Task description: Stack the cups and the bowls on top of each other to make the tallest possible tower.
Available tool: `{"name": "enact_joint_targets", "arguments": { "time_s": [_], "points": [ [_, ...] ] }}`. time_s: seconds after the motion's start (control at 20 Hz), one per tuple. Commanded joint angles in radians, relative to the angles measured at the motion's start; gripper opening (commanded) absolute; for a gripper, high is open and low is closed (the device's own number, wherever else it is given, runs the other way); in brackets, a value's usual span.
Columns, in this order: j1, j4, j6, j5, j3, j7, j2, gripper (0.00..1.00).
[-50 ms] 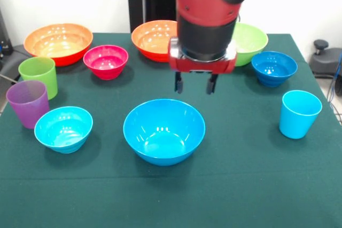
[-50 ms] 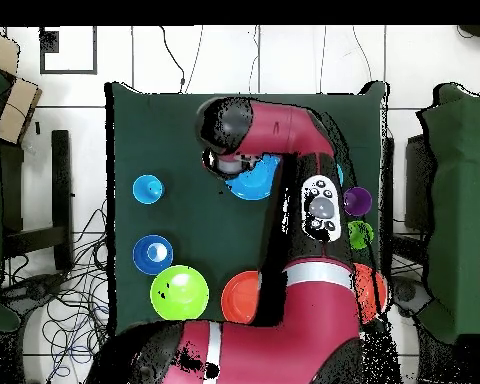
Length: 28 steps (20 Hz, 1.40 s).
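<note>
Nothing is stacked yet: every bowl and cup sits separately on the green table (image 1: 240, 196), so the tower has no base in place. The gripper (image 1: 195, 84) hangs with its two dark fingers (image 1: 179, 83) apart and empty, pointing straight down, and the relation that matters is to the large blue bowl (image 1: 164, 130): in the front view the bowl lies below and to the left of the fingertips and a little toward the camera, its mouth facing up, its far rim the nearest part to the fingers. Being round, the bowl has no long axis to line up with; a grasp would likely have to pinch the rim wall, so the fingers need one side of that rim between them rather than the open hollow. The overhead view agrees, showing the arm's head over the same blue bowl (image 2: 252, 183), which is partly hidden beneath it. Taking the blue bowl as the landmark in the front view, the cyan small bowl (image 1: 63, 128) sits just to its left, with the purple cup (image 1: 27, 103) and lime green cup (image 1: 39, 76) farther left; the magenta small bowl (image 1: 106, 61) lies behind and left, the two orange bowls (image 1: 57, 42) (image 1: 154, 38) farther behind, the lime green bowl (image 1: 250, 42) behind and right, the dark blue small bowl (image 1: 274, 68) to the right, and the light blue cup (image 1: 299, 113) well to the right. No other piece lies as close to the fingers.
</note>
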Motion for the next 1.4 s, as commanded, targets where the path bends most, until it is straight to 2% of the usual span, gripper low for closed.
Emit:
{"name": "enact_joint_targets", "arguments": {
  "time_s": [0.05, 0.2, 0.35, 0.5, 0.9, 1.4],
  "points": [
    [0.019, -0.038, 0.074, 0.02, 0.031, 0.126, -0.011, 1.0],
    [0.025, 0.154, -0.075, 0.036, 0.027, 0.137, -0.067, 1.0],
    [0.047, 0.264, -0.151, 0.039, 0.016, 0.152, -0.111, 1.0],
    [0.061, 0.338, -0.206, 0.036, 0.006, 0.153, -0.143, 1.0],
    [0.043, 0.549, -0.336, 0.026, -0.002, 0.107, -0.24, 1.0],
    [-0.03, 0.81, -0.461, 0.026, 0.012, 0.048, -0.379, 1.0]
  ]
}}
